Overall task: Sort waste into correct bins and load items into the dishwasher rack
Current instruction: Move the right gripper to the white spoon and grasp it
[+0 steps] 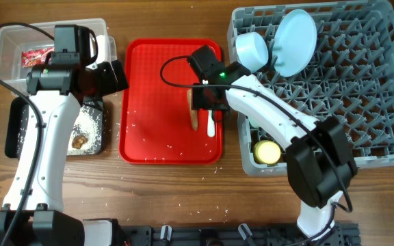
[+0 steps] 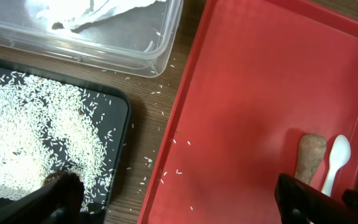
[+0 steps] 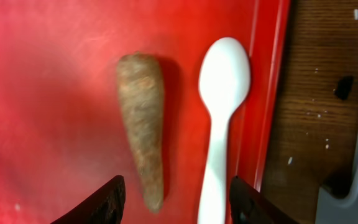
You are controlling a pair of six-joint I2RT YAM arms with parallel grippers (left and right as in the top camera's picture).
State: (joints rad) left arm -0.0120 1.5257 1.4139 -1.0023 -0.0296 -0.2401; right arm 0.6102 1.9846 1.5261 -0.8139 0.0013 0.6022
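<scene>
Nearest the right wrist camera, the right end effector (image 3: 176, 200) is spread open and empty. Its dark fingertips (image 3: 98, 202) flank the narrow end of the brown carrot-shaped stick (image 3: 143, 124) and the handle of the white spoon (image 3: 225, 81); we cannot tell whether they touch either. Stick and spoon lie side by side, apart, near the right edge of the red tray (image 3: 42, 74).

The left end effector (image 2: 176, 190) is likewise wide open and grips nothing. It hangs over the strip of desk (image 2: 148, 124) between the black tray (image 2: 120, 106) and the red tray.

From overhead, closest to the robot's base, we find the yellow cup (image 1: 267, 152) in the near corner of the dishwasher rack (image 1: 361, 102). Next comes the black tray, carrying rice grains (image 2: 36, 124) and the brown lump (image 1: 81, 141). Farthest lies the clear tub (image 1: 9, 65), holding the red-and-white wrapper (image 1: 36, 56) and crumpled paper (image 2: 98, 12). In the rack's far left corner, the pale blue plate (image 1: 294, 42) stands tilted beside a bowl (image 1: 253, 49).
</scene>
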